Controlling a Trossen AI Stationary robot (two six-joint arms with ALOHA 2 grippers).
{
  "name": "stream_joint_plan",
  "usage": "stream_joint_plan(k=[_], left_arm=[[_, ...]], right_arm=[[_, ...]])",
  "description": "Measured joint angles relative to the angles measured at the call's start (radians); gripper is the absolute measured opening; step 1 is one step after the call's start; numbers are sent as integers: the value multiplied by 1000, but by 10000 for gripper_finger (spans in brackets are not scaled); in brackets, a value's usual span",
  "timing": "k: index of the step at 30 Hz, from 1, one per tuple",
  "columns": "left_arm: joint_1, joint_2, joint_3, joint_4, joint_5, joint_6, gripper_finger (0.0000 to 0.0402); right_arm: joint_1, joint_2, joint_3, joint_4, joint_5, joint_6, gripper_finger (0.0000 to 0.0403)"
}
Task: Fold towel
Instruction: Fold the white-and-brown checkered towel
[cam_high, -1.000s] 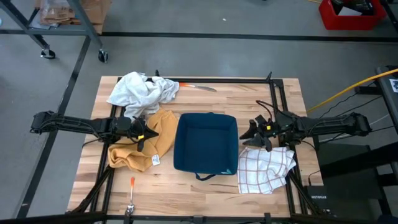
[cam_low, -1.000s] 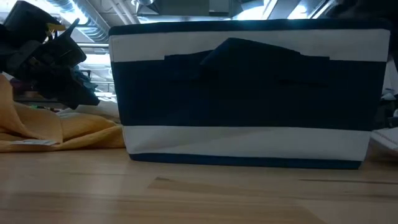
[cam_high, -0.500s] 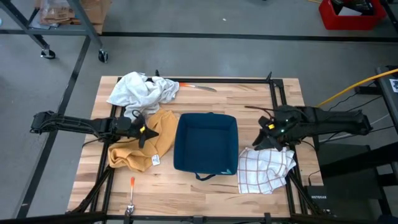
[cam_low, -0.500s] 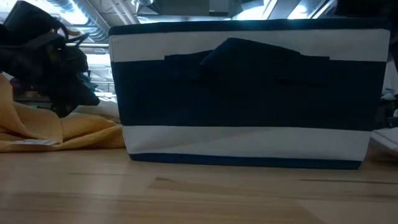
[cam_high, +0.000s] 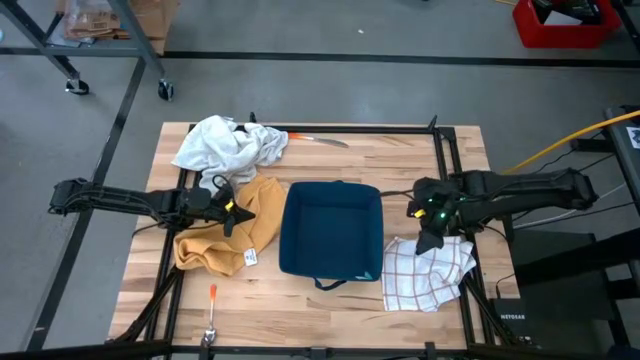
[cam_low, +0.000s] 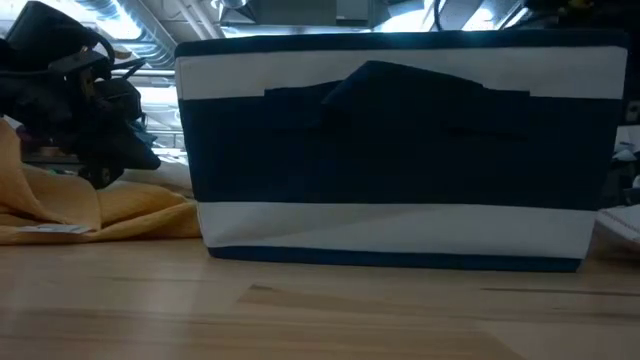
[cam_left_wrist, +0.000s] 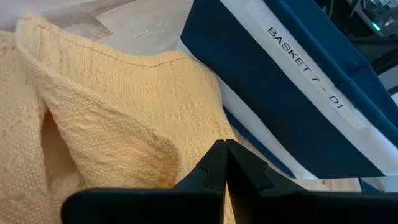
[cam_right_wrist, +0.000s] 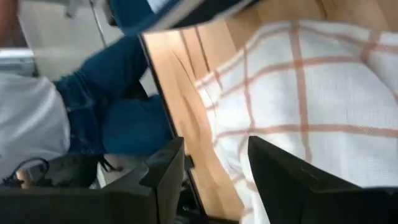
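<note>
On the wooden slatted surface (cam_high: 330, 300), a white towel with a thin orange-red check (cam_high: 428, 272) lies crumpled at the right side, just beside the dark blue fabric basket with a white band (cam_high: 331, 230). The right end effector (cam_high: 428, 237) hangs over the towel's far edge with its fingers (cam_right_wrist: 287, 180) partly open and nothing between them; whether they touch the cloth is hard to judge. The left end effector (cam_high: 232, 217) sits over a mustard-yellow knitted cloth (cam_high: 225, 240) left of the basket, its fingers (cam_left_wrist: 214, 171) pressed fully together and apparently empty. A rumpled plain white cloth (cam_high: 228, 145) lies at the far left corner. In the right wrist view, a person in blue jeans (cam_right_wrist: 118, 102) shows beyond the surface.
</note>
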Motion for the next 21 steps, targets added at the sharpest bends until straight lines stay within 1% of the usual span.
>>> stream_joint_plan(k=[5, 8, 12, 17, 21], left_arm=[[0, 0, 0, 0, 0, 0, 0], [0, 0, 0, 0, 0, 0, 0], [0, 0, 0, 0, 0, 0, 0], [0, 0, 0, 0, 0, 0, 0], [0, 0, 0, 0, 0, 0, 0]], right_arm=[[0, 96, 0, -50, -54, -53, 182], [11, 146, 0, -95, -56, -92, 182], [66, 205, 0, -135, -20, -140, 182], [154, 272, 0, -150, 64, -149, 182], [218, 324, 0, -148, 87, -148, 182]])
